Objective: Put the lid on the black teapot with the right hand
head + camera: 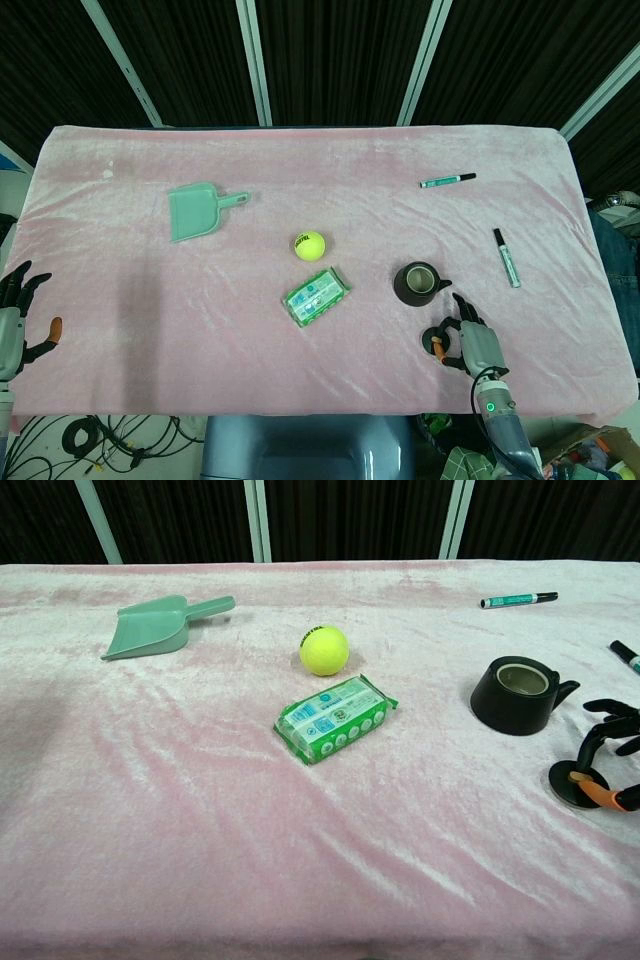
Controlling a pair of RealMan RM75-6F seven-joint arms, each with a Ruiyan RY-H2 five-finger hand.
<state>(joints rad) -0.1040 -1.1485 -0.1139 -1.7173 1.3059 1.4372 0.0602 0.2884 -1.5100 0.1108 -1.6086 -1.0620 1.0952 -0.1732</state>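
Observation:
The black teapot [418, 284] [518, 695] stands uncovered right of the table's middle, its opening facing up. Its flat black lid [432, 337] [567, 786] lies on the pink cloth just in front and to the right of the pot. My right hand [470, 341] [608, 752] is at the lid, with a dark finger and the orange-tipped thumb pinching the knob while the other fingers stay spread. My left hand [18, 318] hovers with fingers apart at the table's left edge, holding nothing; only the head view shows it.
A green wipes packet [316, 296] [335, 719] and a yellow tennis ball [309, 245] [324, 650] lie left of the teapot. A green dustpan [198, 211] [160, 625] is at the far left. Two markers [447, 181] [506, 257] lie behind and right of the pot.

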